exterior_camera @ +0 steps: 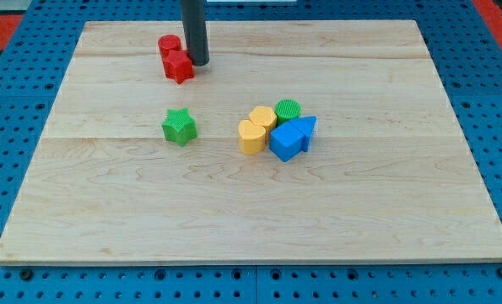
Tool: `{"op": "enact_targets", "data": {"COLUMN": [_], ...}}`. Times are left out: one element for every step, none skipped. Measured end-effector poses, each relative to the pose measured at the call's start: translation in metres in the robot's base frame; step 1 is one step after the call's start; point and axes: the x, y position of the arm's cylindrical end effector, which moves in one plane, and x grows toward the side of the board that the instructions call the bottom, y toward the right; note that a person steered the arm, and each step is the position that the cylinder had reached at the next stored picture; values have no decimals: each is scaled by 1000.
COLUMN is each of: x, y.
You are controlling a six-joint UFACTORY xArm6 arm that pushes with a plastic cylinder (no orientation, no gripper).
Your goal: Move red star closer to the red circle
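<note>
The red star [179, 67] lies at the view's upper left on the wooden board [107, 203]. The red circle [169, 46] sits just above and left of it, touching or nearly touching it. My tip [199, 62] is down on the board right beside the red star's right edge, to the right of both red blocks.
A green star [179, 127] lies below the red blocks. Right of centre is a cluster: two yellow blocks [252, 135] [263, 117], a green circle [288, 110], a blue block [284, 142] and a blue triangle [306, 128]. Blue pegboard surrounds the board.
</note>
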Motion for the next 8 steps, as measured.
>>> {"op": "enact_targets", "data": {"x": [-9,-14,-20,-20,-15,0,12,17], "y": [-15,-37,-65,-60,22,63,33,-19]}}
